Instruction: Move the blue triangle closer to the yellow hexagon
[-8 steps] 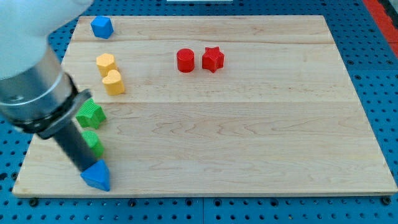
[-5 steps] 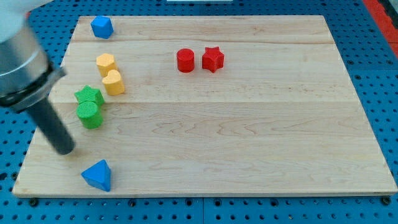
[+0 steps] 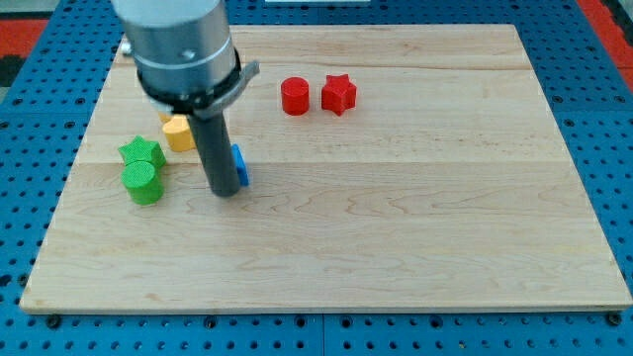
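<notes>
My tip [image 3: 226,191] rests on the wooden board [image 3: 396,227], left of centre. The blue triangle [image 3: 240,166] shows only as a sliver on the rod's right side, touching it; the rod hides the rest. One yellow block [image 3: 178,133] peeks out just to the left of the rod, up and left of the blue triangle. The arm hides the yellow hexagon behind it.
A green star [image 3: 141,151] and a green cylinder [image 3: 144,184] touch each other left of my tip. A red cylinder [image 3: 295,96] and a red star [image 3: 338,93] sit side by side near the view's top centre. The arm covers the top-left corner.
The blue triangle has moved from the bottom-left corner up and right to beside the yellow block. The rod swung right with it. The green cylinder moved up against the green star.
</notes>
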`<state>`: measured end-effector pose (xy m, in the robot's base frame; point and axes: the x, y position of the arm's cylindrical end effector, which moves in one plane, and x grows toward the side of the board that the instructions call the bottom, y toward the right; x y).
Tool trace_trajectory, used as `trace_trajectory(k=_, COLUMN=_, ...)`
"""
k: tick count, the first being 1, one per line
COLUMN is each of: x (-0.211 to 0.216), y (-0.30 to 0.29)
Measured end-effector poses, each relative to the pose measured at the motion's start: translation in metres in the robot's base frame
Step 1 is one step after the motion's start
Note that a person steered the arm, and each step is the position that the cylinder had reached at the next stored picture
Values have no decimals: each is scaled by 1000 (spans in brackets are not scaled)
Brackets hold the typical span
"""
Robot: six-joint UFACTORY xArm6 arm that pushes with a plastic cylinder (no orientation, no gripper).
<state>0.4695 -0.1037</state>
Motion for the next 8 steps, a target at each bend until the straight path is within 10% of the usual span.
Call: trace_trajectory(k=8, x=-113, y=-7)
